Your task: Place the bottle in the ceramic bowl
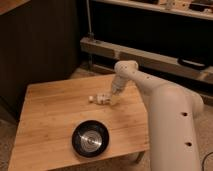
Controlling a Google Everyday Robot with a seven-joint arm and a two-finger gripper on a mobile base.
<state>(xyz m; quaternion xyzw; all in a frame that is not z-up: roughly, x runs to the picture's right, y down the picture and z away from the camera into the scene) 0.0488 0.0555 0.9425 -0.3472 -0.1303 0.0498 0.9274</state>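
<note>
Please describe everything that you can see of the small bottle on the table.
The bottle is small and whitish and looks like plastic, with a white cap at its end toward the left of the picture. It lies on its side on the wooden table, behind the black bowl and apart from it. The tool is at its other end, close against it; whether it grips the bottle cannot be told.

By the white gripper (114,95) lies the whitish bottle (101,99); the ceramic bowl (76,138) is black (silvery inside), the table (50,115) tan-planked.
</note>
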